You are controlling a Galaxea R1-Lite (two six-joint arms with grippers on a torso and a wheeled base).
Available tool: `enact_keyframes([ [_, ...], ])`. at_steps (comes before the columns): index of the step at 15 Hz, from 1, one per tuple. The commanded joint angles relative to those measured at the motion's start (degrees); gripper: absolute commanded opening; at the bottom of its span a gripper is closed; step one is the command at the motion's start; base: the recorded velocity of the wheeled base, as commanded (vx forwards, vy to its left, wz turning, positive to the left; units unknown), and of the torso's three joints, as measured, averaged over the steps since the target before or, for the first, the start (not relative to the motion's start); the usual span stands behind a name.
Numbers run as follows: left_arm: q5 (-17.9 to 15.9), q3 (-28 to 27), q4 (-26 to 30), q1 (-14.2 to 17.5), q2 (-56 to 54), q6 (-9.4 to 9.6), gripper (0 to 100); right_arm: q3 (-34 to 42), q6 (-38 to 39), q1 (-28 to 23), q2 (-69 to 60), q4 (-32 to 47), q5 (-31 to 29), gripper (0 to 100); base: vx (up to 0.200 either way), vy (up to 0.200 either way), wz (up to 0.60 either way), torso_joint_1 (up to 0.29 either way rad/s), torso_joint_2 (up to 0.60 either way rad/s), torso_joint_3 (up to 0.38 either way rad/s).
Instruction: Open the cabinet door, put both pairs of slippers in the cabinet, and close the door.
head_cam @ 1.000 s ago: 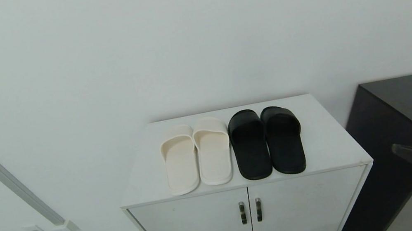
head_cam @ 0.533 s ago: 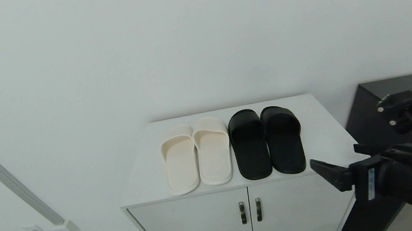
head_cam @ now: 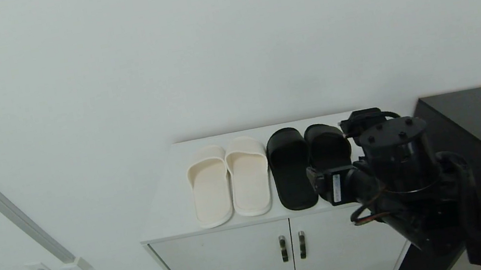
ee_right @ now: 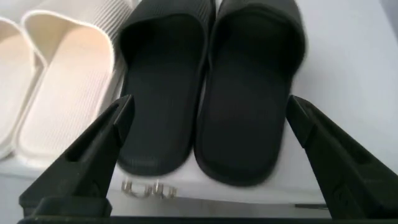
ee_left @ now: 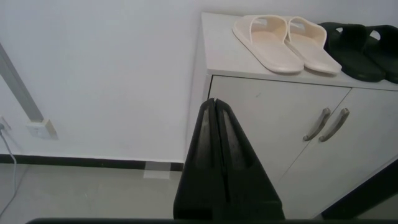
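So that both black slippers [ee_right: 165, 81] can seemingly be straddled together, the right gripper [ee_right: 209, 99] is held wide open and empty above them.

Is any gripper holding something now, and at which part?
Nothing is held. The right gripper is open by the black slippers; the left gripper is shut, empty.

- The black, jointed right arm [head_cam: 396, 162] reaches in from the lower right of the head view.
- Its black two-fingered right gripper [ee_right: 209, 102] has its fingers spread wide apart.
- The black left gripper [ee_left: 214, 109] has its fingers pressed flat together.
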Motion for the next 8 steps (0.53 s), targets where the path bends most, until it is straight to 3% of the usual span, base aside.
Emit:
enact_keyframes([
  [1, 0.0, 0.0, 0.0, 0.0, 0.1, -0.06, 0, -5.4, 0.0, -1.2, 8.2, -0.9, -1.9, 100, 0.0, 0.0, 0.0, 0.0, 0.0, 0.0],
  [8, 0.0, 0.0, -0.1, 0.0, 0.1, -0.06, 0, -14.9, -0.5, -4.5, 17.9, -2.1, -2.0, 100, 0.0, 0.0, 0.0, 0.0, 0.0, 0.0],
])
